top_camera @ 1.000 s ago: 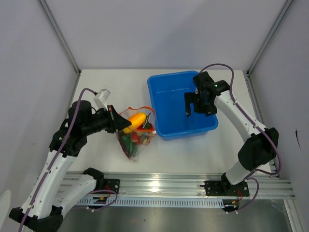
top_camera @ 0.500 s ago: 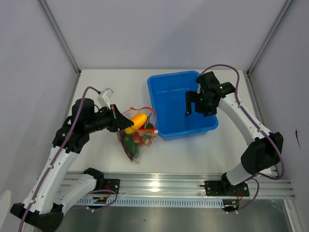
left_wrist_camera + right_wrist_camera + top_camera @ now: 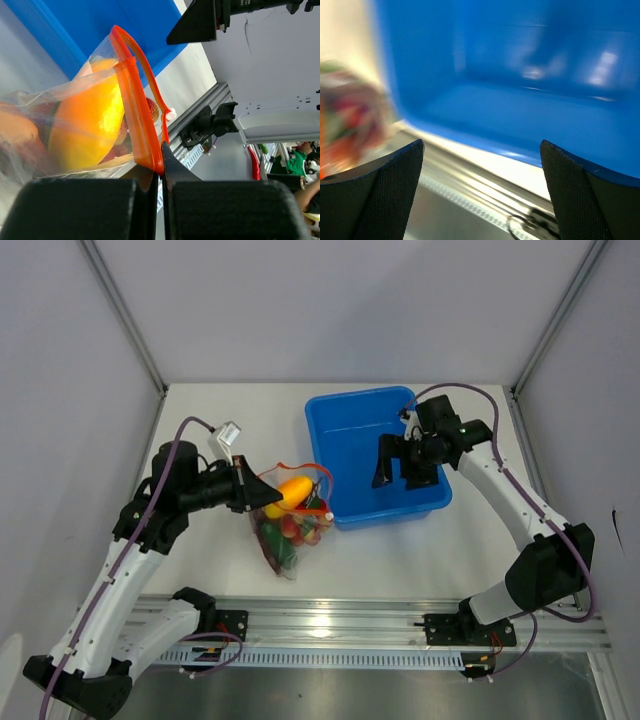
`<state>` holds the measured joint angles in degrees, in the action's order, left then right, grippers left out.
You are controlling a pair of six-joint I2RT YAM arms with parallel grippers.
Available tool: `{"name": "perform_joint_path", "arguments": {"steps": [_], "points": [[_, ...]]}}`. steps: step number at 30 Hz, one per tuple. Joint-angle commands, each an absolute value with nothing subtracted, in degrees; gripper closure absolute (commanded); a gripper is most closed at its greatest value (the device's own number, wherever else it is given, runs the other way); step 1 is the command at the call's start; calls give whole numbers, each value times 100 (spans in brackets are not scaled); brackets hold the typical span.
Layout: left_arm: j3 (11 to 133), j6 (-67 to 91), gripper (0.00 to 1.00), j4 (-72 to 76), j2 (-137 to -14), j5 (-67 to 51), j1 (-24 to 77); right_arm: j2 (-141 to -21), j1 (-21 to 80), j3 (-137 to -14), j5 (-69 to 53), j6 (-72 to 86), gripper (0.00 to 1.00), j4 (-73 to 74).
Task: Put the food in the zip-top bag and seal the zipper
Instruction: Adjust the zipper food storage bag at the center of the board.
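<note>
The clear zip-top bag (image 3: 283,535) hangs beside the blue bin, holding an orange-yellow piece (image 3: 292,490), red fruits and green food. My left gripper (image 3: 250,496) is shut on one end of the orange-red zipper (image 3: 137,115), whose two strips stand apart in a loop above the orange-yellow piece (image 3: 87,125). The left gripper (image 3: 161,161) pinches the strip's end between its tips. My right gripper (image 3: 398,472) hovers open over the bin, empty. In the right wrist view the right gripper (image 3: 480,150) faces the bin's near wall, and the bag (image 3: 347,112) is a blur at the left.
The blue bin (image 3: 352,400) stands at the back middle-right of the white table, its left wall close to the bag. It fills most of the right wrist view (image 3: 520,75). The aluminium rail (image 3: 330,625) runs along the near edge.
The right gripper has shifted sideways over the bin and turned toward the bag. The left gripper has carried the bag slightly right and forward, still pinching the zipper.
</note>
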<state>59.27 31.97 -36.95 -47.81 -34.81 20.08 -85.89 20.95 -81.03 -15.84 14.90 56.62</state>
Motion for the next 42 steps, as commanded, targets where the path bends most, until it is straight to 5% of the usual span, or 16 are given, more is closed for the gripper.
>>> {"name": "perform_joint_path", "arguments": {"steps": [1, 16, 20, 23, 29, 42], "points": [[5968, 3182, 100, -3199, -4772, -3884, 1960, -8262, 2477, -7998, -3409, 1669, 0, 4854], [5985, 3234, 100, -3270, -4702, -4095, 1960, -8788, 3638, -8095, -3569, 2637, 22, 3761], [5985, 3287, 100, -3234, -4623, -4192, 1969, -9017, 3718, -8156, -3331, 2672, 35, 3692], [6012, 3270, 99, -3287, -4588, -4210, 1969, -9192, 3762, -8252, -3340, 2742, 50, 3604], [5889, 3226, 100, -3349, -4526, -4096, 1969, -9299, 3850, -8411, -3331, 2725, 99, 3577], [5406, 3287, 99, -3410, -4553, -3076, 1969, -9193, 4544, -9149, -3050, 2189, 100, 4060]]}}
